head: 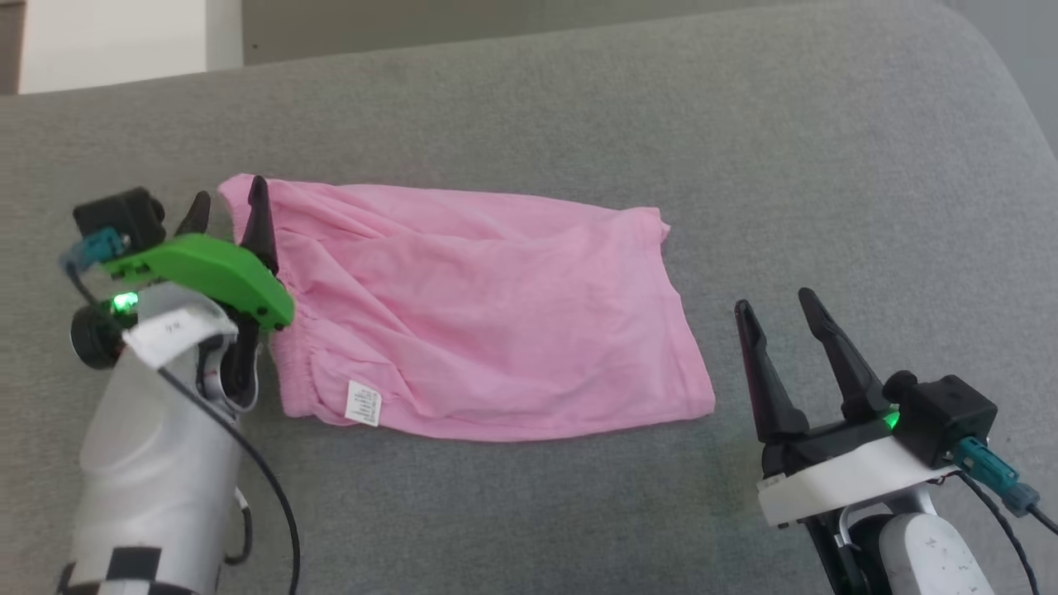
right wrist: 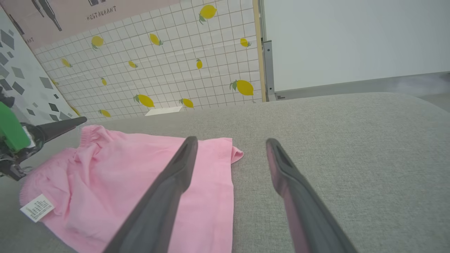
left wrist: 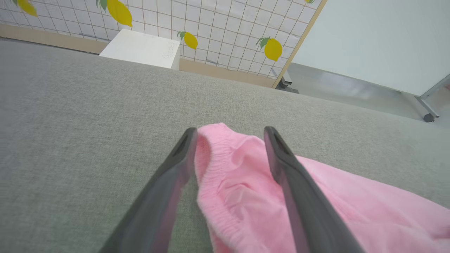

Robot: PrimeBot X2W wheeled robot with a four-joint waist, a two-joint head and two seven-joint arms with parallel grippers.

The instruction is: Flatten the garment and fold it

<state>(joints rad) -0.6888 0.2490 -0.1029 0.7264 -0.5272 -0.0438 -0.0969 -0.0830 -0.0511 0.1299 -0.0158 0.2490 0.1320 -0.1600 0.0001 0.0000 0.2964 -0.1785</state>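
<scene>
Bright, even, soft light with faint shadows; wrist views bend at edges, slightly blurred.

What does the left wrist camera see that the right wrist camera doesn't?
Left wrist view: a close look at the left gripper, open, straddling the gathered waistband corner, plus a stand's caster wheel. Right wrist view: the right gripper, open beside the leg hem, the white label, and a pink poster reading RESTAURANT. Both: the pink shorts, the grey cushion and the lemon-tile wall.
</scene>
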